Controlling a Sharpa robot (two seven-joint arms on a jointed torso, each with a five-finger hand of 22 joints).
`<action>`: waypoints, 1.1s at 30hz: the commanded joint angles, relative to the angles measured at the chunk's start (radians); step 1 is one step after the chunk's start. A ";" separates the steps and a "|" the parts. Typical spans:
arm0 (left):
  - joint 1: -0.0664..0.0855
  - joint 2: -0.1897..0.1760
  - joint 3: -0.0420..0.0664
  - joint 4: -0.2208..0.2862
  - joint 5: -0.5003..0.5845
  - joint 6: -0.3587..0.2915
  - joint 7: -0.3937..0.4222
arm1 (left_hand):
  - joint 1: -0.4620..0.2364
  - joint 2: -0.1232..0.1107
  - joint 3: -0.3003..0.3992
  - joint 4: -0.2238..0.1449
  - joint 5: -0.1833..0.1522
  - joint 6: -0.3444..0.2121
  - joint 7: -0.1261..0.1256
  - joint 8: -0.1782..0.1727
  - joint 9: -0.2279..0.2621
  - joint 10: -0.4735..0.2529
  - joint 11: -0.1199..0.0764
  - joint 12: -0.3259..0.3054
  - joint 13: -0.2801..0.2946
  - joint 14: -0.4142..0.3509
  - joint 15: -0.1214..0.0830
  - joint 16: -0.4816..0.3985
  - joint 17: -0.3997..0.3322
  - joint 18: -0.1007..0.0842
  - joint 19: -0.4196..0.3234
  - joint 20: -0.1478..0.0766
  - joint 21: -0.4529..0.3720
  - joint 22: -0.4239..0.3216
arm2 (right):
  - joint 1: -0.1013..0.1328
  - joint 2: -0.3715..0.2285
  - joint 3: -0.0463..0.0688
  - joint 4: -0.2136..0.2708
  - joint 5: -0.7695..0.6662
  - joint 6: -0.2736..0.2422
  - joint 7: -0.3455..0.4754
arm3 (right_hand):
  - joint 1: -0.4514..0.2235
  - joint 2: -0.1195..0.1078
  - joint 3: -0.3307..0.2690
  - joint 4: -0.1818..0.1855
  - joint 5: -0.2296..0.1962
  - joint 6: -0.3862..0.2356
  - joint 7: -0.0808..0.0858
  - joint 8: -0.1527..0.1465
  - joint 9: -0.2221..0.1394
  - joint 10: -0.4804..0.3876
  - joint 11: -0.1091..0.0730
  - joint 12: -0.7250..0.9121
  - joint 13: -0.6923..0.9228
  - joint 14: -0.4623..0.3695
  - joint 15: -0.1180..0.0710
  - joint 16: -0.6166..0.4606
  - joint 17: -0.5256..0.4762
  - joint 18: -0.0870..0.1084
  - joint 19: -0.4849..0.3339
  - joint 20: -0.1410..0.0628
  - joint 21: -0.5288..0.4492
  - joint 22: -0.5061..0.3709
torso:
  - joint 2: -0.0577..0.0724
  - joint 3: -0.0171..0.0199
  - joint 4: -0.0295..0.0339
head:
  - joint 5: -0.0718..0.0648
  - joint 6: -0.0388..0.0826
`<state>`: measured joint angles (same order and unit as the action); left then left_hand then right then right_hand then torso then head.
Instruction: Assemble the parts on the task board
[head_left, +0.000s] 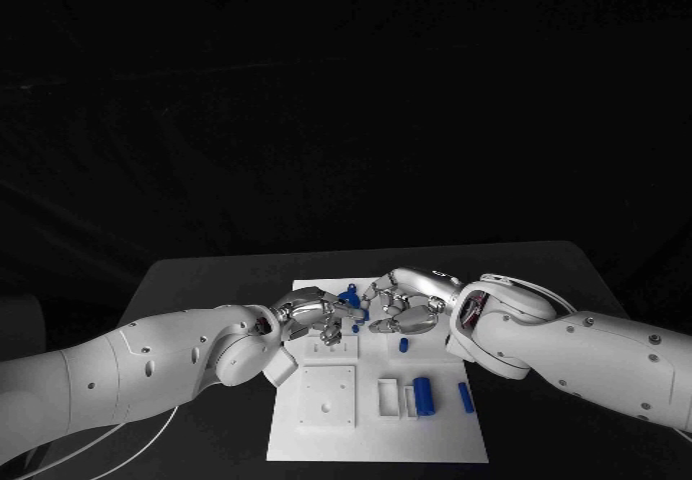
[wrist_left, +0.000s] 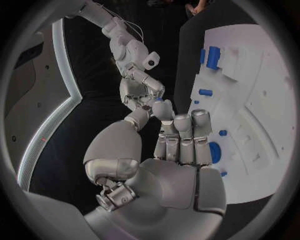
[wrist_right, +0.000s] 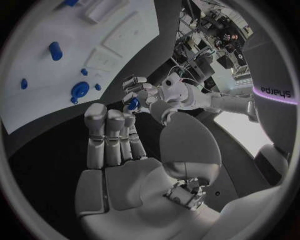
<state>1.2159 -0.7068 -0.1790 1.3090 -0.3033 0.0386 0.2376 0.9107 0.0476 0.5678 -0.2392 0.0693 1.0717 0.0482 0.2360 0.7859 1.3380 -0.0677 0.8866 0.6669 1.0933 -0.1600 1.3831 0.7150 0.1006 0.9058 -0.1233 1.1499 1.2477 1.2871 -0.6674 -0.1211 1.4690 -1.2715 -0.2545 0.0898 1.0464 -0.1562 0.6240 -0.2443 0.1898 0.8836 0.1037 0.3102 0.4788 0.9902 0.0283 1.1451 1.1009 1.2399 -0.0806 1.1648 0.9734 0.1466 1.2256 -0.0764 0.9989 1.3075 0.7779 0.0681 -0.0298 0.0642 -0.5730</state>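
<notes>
Mid-frame over the board (head_left: 378, 440), left robot hand (head_left: 320, 318) pinches a blue part (wrist_right: 133, 103); right robot hand (head_left: 408, 303) faces it, fingers apart, likely for handover.

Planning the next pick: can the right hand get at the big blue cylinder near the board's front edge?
Probably yes. The blue cylinder lies bare on the task board, nothing over it. The right hand hovers farther back, apparently empty, so it would only need to draw back toward the robot.
</notes>
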 joint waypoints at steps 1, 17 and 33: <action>0.001 0.000 0.002 -0.004 0.021 -0.019 0.004 | 0.012 0.028 0.005 0.003 0.003 0.010 0.000 0.006 0.001 -0.029 0.004 -0.001 0.001 0.001 -0.007 -0.002 -0.001 -0.018 -0.008 -0.110 -0.002 0.002 | -0.002 0.000 -0.001 0.008 -0.003 0.020 0.016 | -0.003 0.006 0.000 -0.004 -0.003 0.035 0.028 0.005 0.000 -0.002 -0.008 0.007 -0.002 0.003 -0.008 0.003 0.002 0.115 -0.001 -0.001 0.004 0.019 | 0.000 0.0000 -0.0001 | 0.000 -0.001; 0.001 0.002 0.001 -0.003 0.014 -0.033 -0.014 | 0.007 0.034 0.002 0.007 0.001 0.015 -0.001 0.008 0.005 -0.029 0.003 -0.001 0.001 0.001 -0.008 -0.001 -0.002 -0.019 -0.008 -0.111 -0.002 0.003 | -0.002 0.002 -0.003 0.007 -0.003 0.029 0.009 | -0.007 0.006 -0.001 -0.004 -0.002 0.038 0.026 0.006 0.002 -0.002 -0.010 0.008 -0.004 0.003 -0.010 0.002 0.002 0.115 -0.001 -0.002 0.004 0.019 | 0.000 -0.0005 0.0006 | -0.001 -0.001; 0.001 0.000 0.001 -0.006 -0.011 -0.086 -0.033 | 0.000 0.041 -0.003 0.007 0.012 0.021 -0.003 0.011 0.009 -0.026 0.001 -0.001 0.001 0.002 -0.009 0.001 -0.002 -0.019 -0.007 -0.112 -0.002 0.004 | -0.008 0.001 -0.007 0.006 -0.003 0.032 0.007 | -0.010 0.005 -0.002 -0.003 0.001 0.040 0.025 0.006 0.003 -0.002 -0.011 0.008 -0.005 0.003 -0.011 0.002 0.002 0.115 -0.001 -0.003 0.004 0.019 | 0.000 0.0000 -0.0001 | -0.001 -0.002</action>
<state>1.2149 -0.7069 -0.1800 1.3063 -0.3099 -0.0040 0.2096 0.8937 0.0647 0.5694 -0.2351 0.0765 1.0718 0.0481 0.2432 0.7944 1.3379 -0.0677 0.8866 0.6669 1.0933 -0.1639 1.3831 0.7141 0.1007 0.9059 -0.1233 1.1499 1.2504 1.2822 -0.6684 -0.1251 1.4684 -1.2712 -0.2526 0.0777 1.0426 -0.1524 0.6240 -0.2442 0.1898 0.8887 0.0987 0.3126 0.4797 0.9868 0.0249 1.1489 1.0973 1.2426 -0.0831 1.1648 0.9750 0.1470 1.2272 -0.0749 0.9990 1.3081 0.7776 0.0680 -0.0296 0.0630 -0.5746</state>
